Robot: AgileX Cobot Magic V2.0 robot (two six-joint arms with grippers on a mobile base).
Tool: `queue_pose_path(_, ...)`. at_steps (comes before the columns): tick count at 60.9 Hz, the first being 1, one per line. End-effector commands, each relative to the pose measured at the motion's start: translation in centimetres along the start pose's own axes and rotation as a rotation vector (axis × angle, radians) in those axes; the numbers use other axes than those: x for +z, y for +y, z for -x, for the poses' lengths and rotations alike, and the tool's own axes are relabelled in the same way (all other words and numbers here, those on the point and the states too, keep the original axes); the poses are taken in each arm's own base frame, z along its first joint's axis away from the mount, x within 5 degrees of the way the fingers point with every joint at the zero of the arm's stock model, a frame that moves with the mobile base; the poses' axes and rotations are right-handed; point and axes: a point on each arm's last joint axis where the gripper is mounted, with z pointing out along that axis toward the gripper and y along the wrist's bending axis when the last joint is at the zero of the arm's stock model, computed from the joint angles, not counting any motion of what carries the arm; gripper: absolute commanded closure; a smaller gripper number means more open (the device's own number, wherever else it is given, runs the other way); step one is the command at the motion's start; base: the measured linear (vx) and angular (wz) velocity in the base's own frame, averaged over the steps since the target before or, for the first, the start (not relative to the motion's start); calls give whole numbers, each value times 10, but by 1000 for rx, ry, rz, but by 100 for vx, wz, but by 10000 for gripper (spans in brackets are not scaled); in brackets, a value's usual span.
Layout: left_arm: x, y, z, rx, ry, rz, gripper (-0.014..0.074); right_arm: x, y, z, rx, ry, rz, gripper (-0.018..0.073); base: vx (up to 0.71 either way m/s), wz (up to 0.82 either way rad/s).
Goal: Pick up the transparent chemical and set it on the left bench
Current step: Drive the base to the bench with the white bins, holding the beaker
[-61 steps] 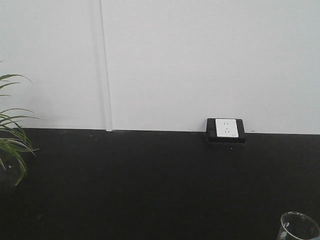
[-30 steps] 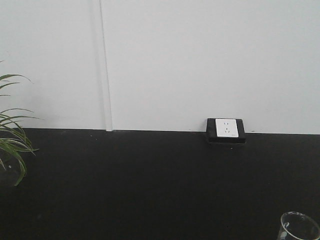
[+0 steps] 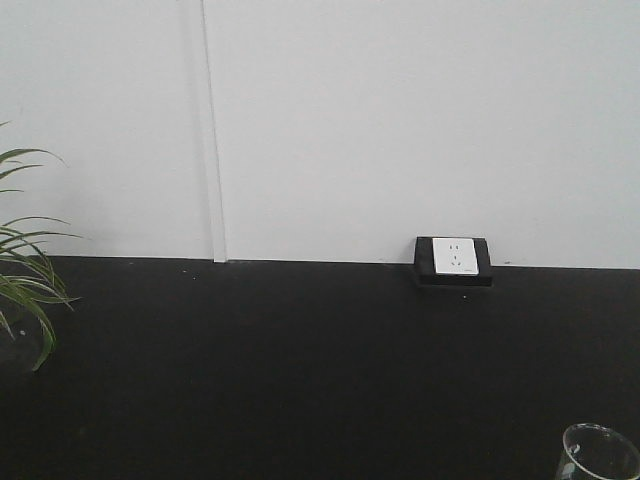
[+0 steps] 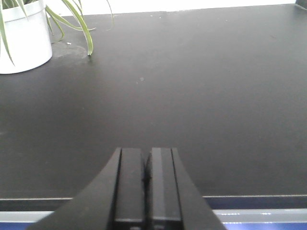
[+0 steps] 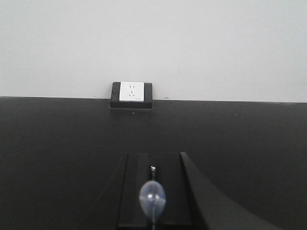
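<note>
The right jaws seemingly pinched the transparent chemical (image 3: 598, 455) over the worktop (image 3: 300, 370), left jaws pressed together; setting-down remained.

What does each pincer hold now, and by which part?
The left pincer is shut, empty. The right pincer seems shut on the transparent chemical; which part cannot be told; its dropper bulb shows there.

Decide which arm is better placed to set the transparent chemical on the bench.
Right. The transparent chemical's dropper bulb sits at the right gripper; the left gripper is shut and empty.
</note>
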Motion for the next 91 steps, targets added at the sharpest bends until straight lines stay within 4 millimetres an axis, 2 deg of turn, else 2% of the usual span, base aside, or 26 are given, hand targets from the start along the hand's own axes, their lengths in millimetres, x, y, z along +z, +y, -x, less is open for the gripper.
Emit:
queue_pose_path(1,-1,0,3,-9,-81,2,600,-1,1,15,-13,-86,16,529,-1,3)
queue_pose_path(41,-1,0,3,-9,-81,2,600,-1,1,15,-13,-86,16,529,-8,2)
queue_pose_path(91,-1,0,3,-9,-81,2,600,-1,1,15,-13,-86,16,529,-33,-1)
